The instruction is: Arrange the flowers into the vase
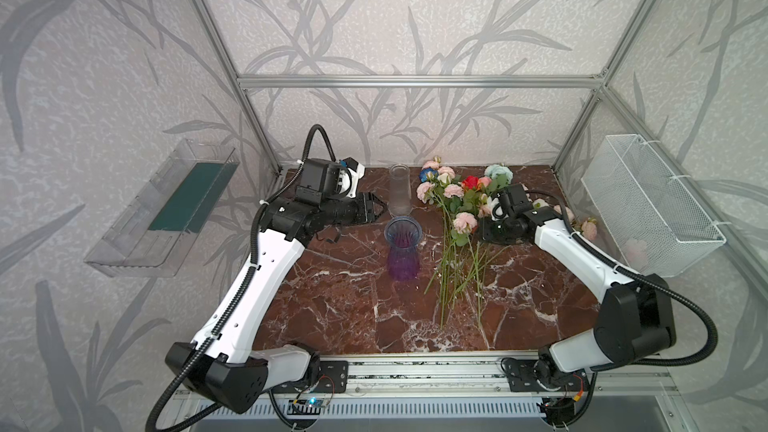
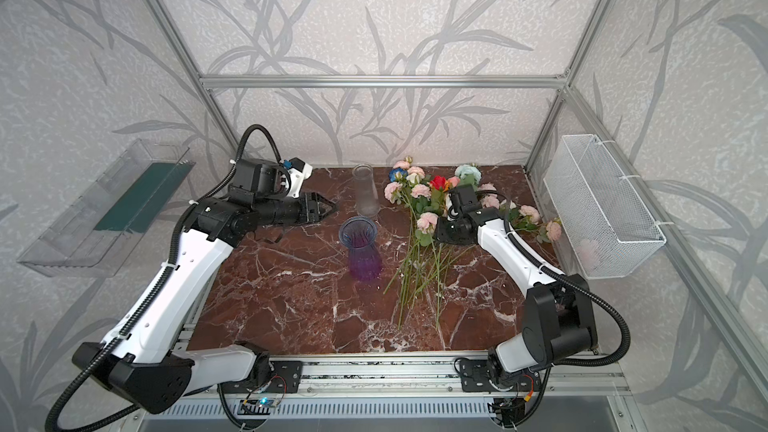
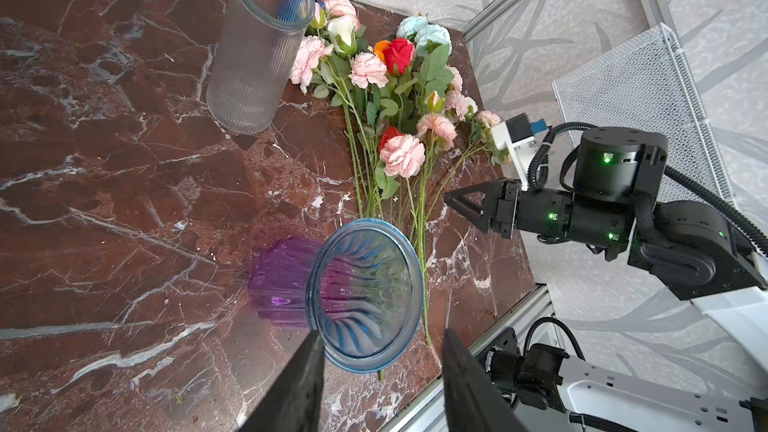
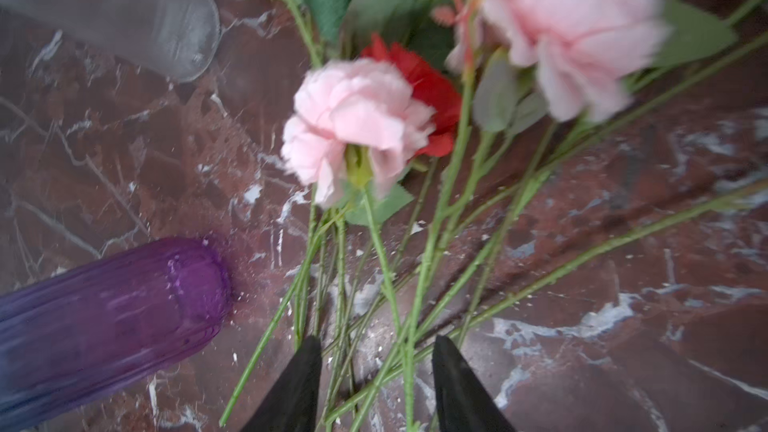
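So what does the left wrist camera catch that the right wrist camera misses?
Only the left wrist view: the open mouths of the purple vase and clear vase, the white mesh basket, and the right gripper side-on. Only the right wrist view: the gap between that gripper's fingers, green stems showing through it. Both: the two vases, pink and red flowers, the marble table.

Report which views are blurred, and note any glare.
Right wrist view: motion blur smears the pink ruffled flower heads and the purple ribbed glass vase. Left wrist view: sharp throughout. Both top views: sharp, evenly lit, no strong glare.
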You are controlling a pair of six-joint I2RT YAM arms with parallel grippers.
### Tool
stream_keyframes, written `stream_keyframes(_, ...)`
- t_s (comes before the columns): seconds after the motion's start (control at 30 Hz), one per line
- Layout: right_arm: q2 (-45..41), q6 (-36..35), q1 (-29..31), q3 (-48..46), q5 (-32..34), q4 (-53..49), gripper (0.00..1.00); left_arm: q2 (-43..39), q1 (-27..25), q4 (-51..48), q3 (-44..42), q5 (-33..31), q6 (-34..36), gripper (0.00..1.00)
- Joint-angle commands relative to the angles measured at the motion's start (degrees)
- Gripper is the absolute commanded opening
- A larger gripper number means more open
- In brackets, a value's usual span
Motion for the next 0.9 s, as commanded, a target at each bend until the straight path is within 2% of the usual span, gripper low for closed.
stream_keyframes(0.0, 2.3, 2.9, -5.4, -0.8, -1.4, 3.9, 0.34, -1.5, 0.2, 0.5, -0.7, 1.2, -0.2, 0.47)
stream_keyframes(0.07, 6.9, 3.4, -7.2, 1.2, -4.4, 4.3, 0.21, -1.5, 0.2, 0.6, -0.9, 1.3, -0.2, 0.47)
stream_keyframes(0.13, 11.2, 3.6, -8.5, 3.4, -8.3, 4.1, 0.13, -1.6, 0.2, 0.6, -1.2, 1.3, -0.4, 0.47)
stream_keyframes(0.23, 16.2, 4.2, -9.4, 3.9, -11.1, 6.2, 0.07, -2.1, 0.2, 1.0, -2.3, 1.7, -0.9, 0.47)
stream_keyframes(0.33, 18.3, 5.3, -9.4, 3.3, -13.8, 8.7, 0.07, -2.4, 0.3, 1.0, -2.9, 1.6, -1.0, 0.47)
stream_keyframes(0.43, 19.4, 6.7, -9.4, 2.0, -16.9, 11.8, 0.11, -2.5, 0.3, 0.9, -3.1, 1.6, -1.1, 0.47)
stream_keyframes(0.67, 16.1, 7.6, -9.4, -0.8, -15.5, 13.4, 0.18, -2.4, 0.3, 1.0, -2.8, 1.7, -1.6, 0.47)
stream_keyframes(0.87, 18.0, 8.3, -9.5, -0.1, -17.0, 14.2, 0.21, -2.1, 0.3, 1.9, -3.1, 2.2, -2.4, 0.47)
